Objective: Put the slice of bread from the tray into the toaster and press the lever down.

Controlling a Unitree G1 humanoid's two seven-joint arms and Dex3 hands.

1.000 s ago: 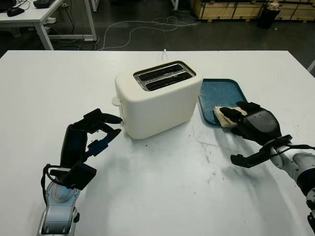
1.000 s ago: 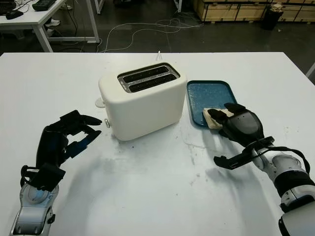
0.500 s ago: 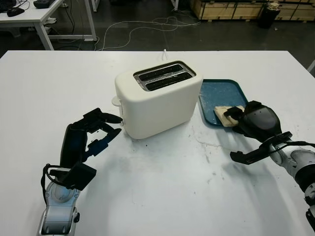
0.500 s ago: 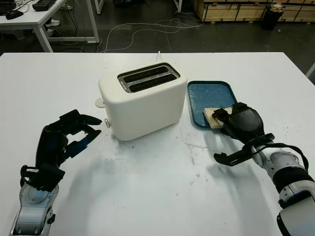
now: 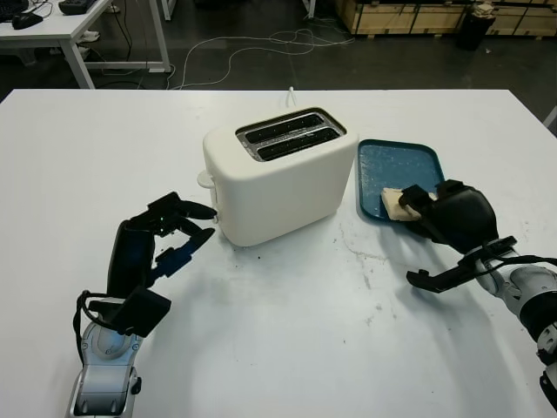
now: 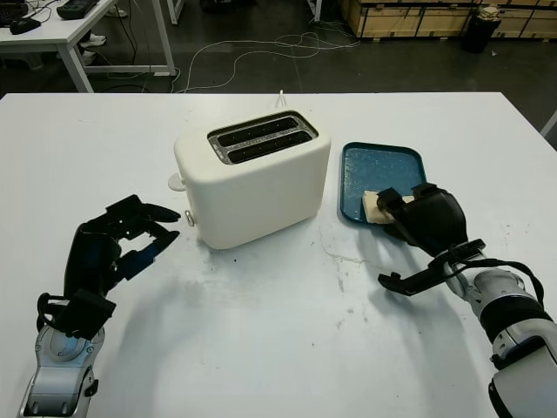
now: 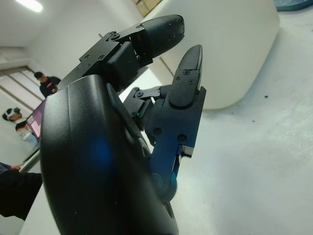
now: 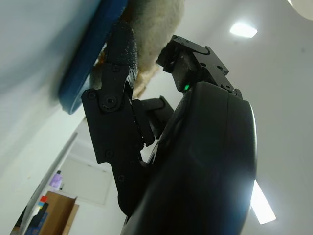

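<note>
My left hand [image 5: 170, 228] hovers over the white worktop [image 5: 287, 331], near the toaster's left end, fingers half curled and holding nothing. In the left wrist view its fingertips [image 7: 164, 30] point at the toaster wall, apart from it.

Cream two-slot toaster [image 5: 277, 174] stands mid-worktop, both slots on top bare. The small knob [image 5: 204, 178] on its left end sits high. I can read no brand or label on it from here.

Blue tray [image 5: 396, 170] lies just right of the toaster, apart from it. The bread slice [image 5: 396, 202] is at the tray's near edge, tilted up off the tray floor.

My right hand [image 5: 448, 218] is at the tray's near right corner, fingers closed on the bread slice. The right wrist view shows a finger [image 8: 121, 46] pressed to the bread's underside beside the tray rim [image 8: 85, 68].

Cables [image 5: 261, 43] trail on the floor behind the worktop. No legible writing anywhere.
</note>
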